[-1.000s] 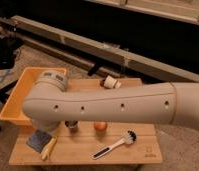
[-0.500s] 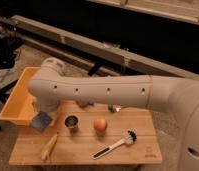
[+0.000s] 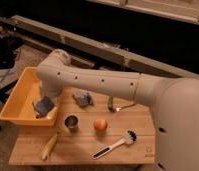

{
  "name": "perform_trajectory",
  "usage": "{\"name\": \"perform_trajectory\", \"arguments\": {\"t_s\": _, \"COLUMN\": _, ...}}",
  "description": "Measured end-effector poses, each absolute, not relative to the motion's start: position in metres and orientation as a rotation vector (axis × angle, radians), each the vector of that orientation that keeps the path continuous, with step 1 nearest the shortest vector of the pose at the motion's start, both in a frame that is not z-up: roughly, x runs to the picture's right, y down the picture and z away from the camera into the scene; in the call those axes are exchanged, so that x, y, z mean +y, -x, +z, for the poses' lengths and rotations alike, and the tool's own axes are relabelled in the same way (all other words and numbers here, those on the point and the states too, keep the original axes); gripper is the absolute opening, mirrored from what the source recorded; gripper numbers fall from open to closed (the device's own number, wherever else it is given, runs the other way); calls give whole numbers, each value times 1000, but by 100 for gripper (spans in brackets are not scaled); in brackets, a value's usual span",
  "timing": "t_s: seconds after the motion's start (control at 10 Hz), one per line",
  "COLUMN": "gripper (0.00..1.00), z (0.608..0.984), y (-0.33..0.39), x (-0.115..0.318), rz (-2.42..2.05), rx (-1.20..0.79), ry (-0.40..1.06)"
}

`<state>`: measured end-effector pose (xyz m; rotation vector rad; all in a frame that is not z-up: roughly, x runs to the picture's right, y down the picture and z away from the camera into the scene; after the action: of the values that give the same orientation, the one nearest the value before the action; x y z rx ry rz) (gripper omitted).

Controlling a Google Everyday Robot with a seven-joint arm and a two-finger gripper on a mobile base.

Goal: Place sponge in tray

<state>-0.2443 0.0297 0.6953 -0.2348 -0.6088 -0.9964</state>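
Gripper (image 3: pixel 44 106) is held up over the yellow tray (image 3: pixel 15 100), clamped on the blue-grey sponge (image 3: pixel 42 104) well above the tray rim. Right of it on the wooden table (image 3: pixel 78 145): metal cup (image 3: pixel 71 122), orange (image 3: pixel 100 124), dish brush (image 3: pixel 114 145).
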Motion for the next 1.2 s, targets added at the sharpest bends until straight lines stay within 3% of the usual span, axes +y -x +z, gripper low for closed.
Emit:
{"name": "perform_trajectory", "arguments": {"t_s": 0.4, "gripper": 3, "z": 709, "y": 294, "x": 8, "rz": -1037, "rx": -602, "ry": 211}}
{"name": "perform_trajectory", "arguments": {"t_s": 0.9, "gripper": 52, "z": 742, "y": 318, "x": -9, "rz": -1085, "rx": -521, "ry": 253}}
{"name": "perform_trajectory", "arguments": {"t_s": 1.0, "gripper": 72, "z": 755, "y": 309, "x": -16, "rz": -1087, "rx": -488, "ry": 287}}
{"name": "perform_trajectory", "arguments": {"t_s": 1.2, "gripper": 80, "z": 755, "y": 297, "x": -17, "rz": -1092, "rx": -491, "ry": 293}}
